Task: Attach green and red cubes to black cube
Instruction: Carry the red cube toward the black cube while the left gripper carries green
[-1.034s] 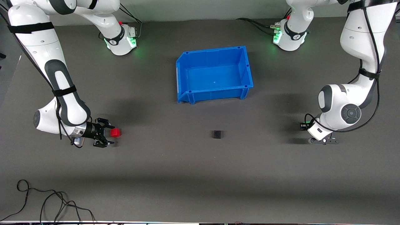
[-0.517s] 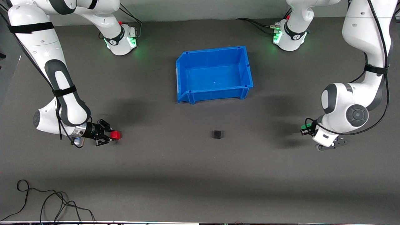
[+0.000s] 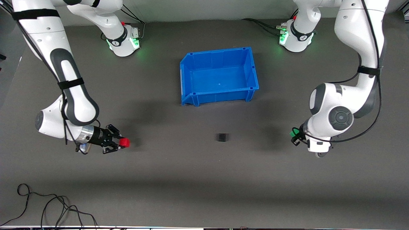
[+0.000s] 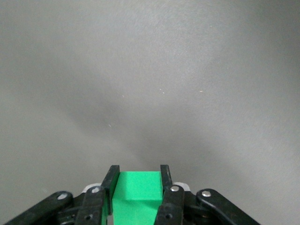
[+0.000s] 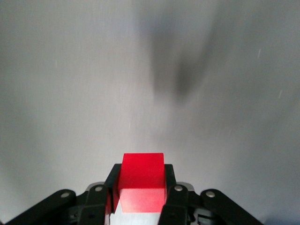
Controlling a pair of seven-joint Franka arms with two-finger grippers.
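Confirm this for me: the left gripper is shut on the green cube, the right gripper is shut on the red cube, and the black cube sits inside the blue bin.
One thing is wrong: the black cube is not in the blue bin. The front view shows it on the table, nearer to the camera than the bin. The left gripper does hold the green cube, and the right gripper the red cube.

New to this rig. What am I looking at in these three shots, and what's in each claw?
Two white robot arms work at a dark table. The wide shot comes from a high camera facing them; the two close-ups come from cameras on their wrists. The right claw is shut on the red cube, seen close up in its wrist view. The left claw is shut on the green cube. Between them on the table lies the black cube, nearer the front camera than the blue bin.
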